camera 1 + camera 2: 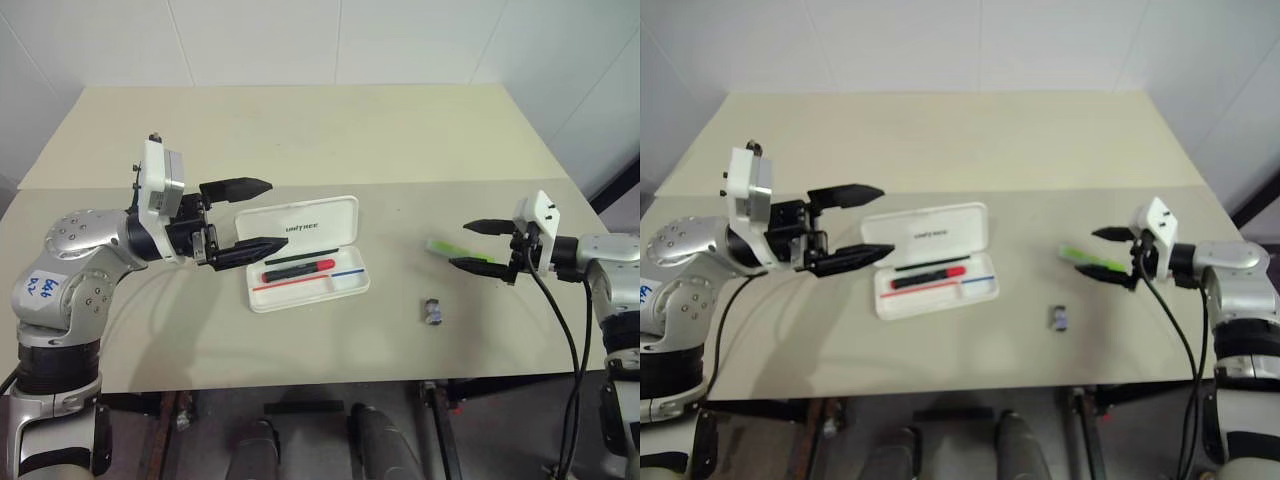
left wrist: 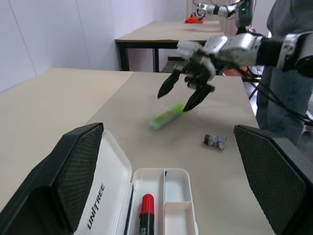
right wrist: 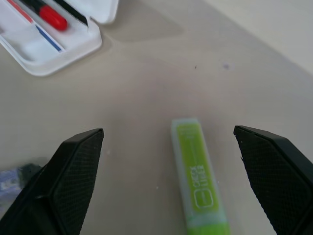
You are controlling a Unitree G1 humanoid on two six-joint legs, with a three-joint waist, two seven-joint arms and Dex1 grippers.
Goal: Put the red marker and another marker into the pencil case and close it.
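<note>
Right tool [image 1: 480, 246]: spread wide and empty, hovering low over the counter [image 1: 300, 130] with the highlighter [image 1: 452, 249] just ahead of its tips.
Highlighter: lies flat on the counter, well to the right of the pencil case [image 1: 305, 253]; in the right wrist view it sits between the two fingers [image 3: 63, 176] but nearer the far one, not centred.
Long axis: runs nearly along the line the right tool points, so the fingers straddle its narrow sides; I judge a small sideways shift would centre it before closing.
Nearer arm: the right, plainly; the left tool [image 1: 245, 218] hangs spread and empty above the case's left end, well apart from the highlighter.
Red marker [image 1: 298, 269]: already lying in the case's tray.
Pencil case: open, lid laid back flat.
Stray piece [image 1: 432, 311]: a small dark object on the counter right of the case, on my side of the highlighter, clear of the approach.
</note>
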